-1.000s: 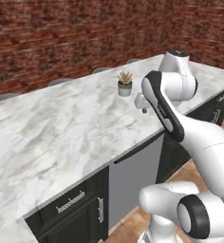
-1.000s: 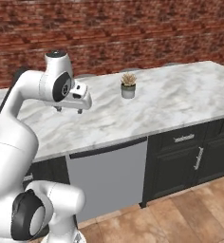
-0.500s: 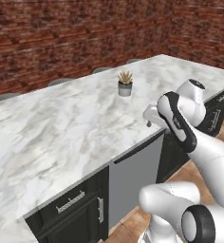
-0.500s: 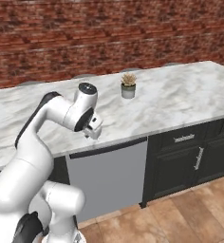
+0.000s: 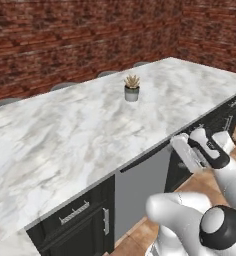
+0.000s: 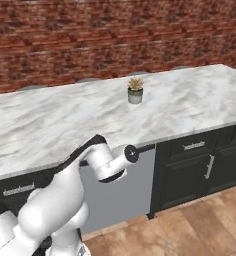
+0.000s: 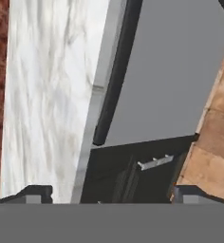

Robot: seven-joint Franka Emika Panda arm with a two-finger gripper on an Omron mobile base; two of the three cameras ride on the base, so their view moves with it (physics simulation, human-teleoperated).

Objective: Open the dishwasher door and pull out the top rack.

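One dishwasher door (image 6: 117, 187), shut flush under the marble counter (image 5: 80, 130) front edge, between black cabinets (image 6: 200, 167). One potted plant (image 6: 135, 90) near the counter's back edge. The gripper (image 7: 109, 194), fingers spread wide and holding nothing, sits just in front of the door's dark top strip (image 7: 115, 76).

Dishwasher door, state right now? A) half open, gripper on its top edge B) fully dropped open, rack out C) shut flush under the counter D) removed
C: the dishwasher door stands upright as a flat grey panel, closed under the counter edge, no rack showing.
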